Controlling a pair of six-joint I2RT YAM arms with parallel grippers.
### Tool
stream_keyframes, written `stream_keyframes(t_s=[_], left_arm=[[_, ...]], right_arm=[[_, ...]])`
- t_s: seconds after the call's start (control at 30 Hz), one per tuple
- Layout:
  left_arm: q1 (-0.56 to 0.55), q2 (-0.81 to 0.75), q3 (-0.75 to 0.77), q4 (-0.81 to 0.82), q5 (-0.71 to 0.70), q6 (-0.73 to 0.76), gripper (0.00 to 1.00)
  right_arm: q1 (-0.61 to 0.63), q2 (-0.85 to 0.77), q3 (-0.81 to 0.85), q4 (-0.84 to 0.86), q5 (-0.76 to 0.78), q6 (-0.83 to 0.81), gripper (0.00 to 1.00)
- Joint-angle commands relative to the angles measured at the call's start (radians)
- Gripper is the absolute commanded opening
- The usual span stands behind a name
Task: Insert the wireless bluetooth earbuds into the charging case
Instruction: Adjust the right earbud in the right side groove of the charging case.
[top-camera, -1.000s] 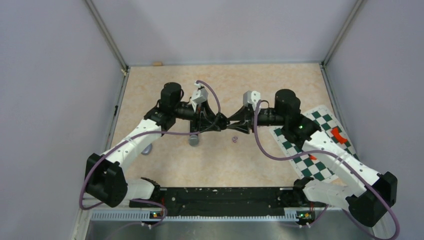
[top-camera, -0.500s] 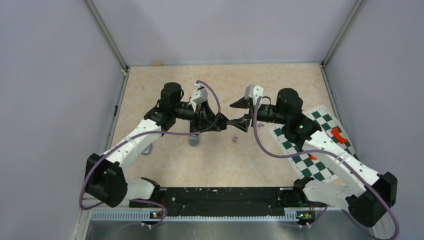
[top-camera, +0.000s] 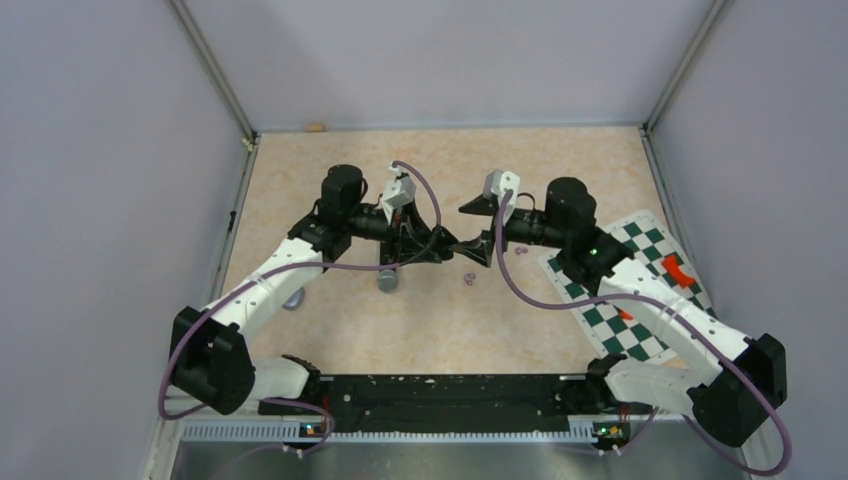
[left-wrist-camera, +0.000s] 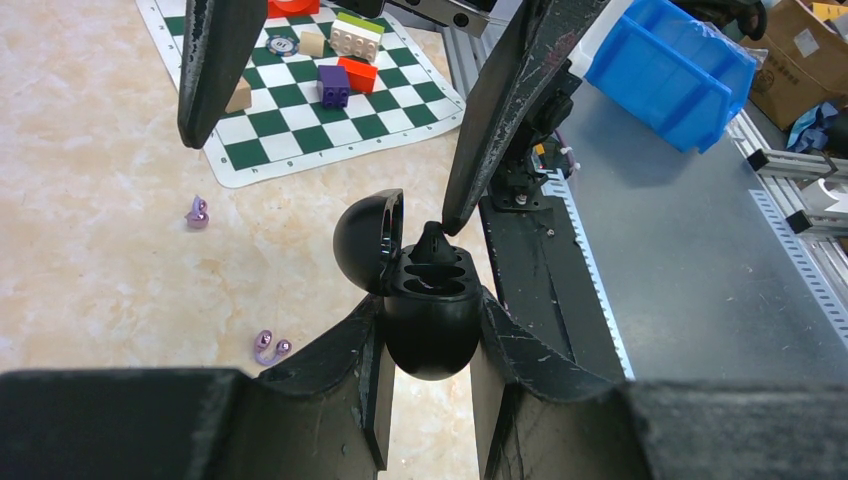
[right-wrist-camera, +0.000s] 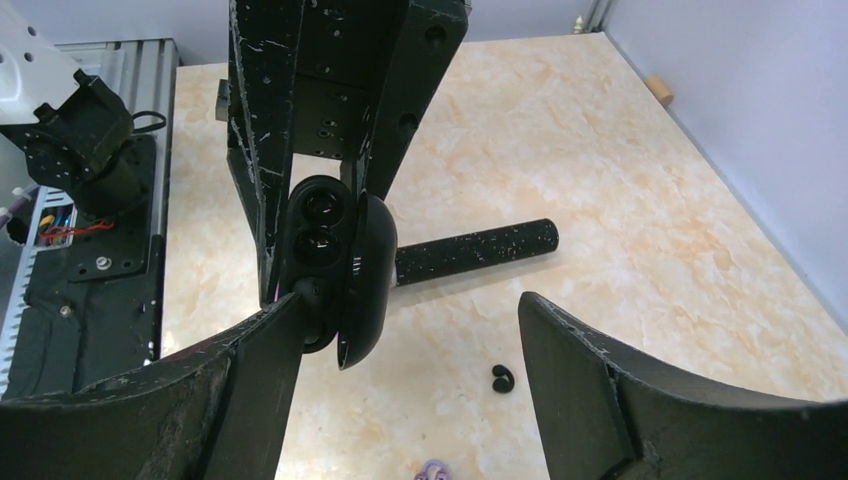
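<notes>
Top external view: a beige, marble-patterned tabletop sits inside a booth of pale lavender walls on 3 sides, with metal posts at the 2 far corners. A green-and-white checkered mat lies on the right part of the surface, and a black rail runs along the near edge. The 2 arms meet near the middle.

The left gripper is clamped on the lower body of a round black charging case, held above the tabletop with its lid swung open and its 2 sockets showing. The right gripper has its jaws spread wide. One finger's tip touches a small black piece at the case's mouth, while the other finger stands well apart.

A black earbud, small and curled, lies on the tabletop near a black speckled microphone. 2 purple earbuds, tiny and ring-like, rest on the bare surface between the case and the mat, apart from each other.

Left wrist view: coloured blocks sit on the mat. Past the rail are a grey metal bench and a blue bin.
</notes>
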Motion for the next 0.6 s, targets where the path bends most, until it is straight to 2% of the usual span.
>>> stream_keyframes(t_s=[0.0,0.2,0.43,0.57], left_arm=[[-0.003,-0.013,0.041,0.038,0.026,-0.002,0.01],[-0.003,-0.015,0.041,0.038,0.027,-0.001,0.01],[-0.002,-0.013,0.041,0.038,0.025,-0.001,0.01],[-0.004,-0.014,0.041,0.037,0.024,0.000,0.01]], right_arm=[[0.008,0.005,0.002,0.026,0.019,-0.022,0.77],[0.010,-0.010,0.003,0.042,0.150,-0.040,0.78],[0.010,-0.021,0.015,0.020,0.107,-0.041,0.79],[0.008,-0.042,0.050,-0.033,0.006,-0.042,0.82]])
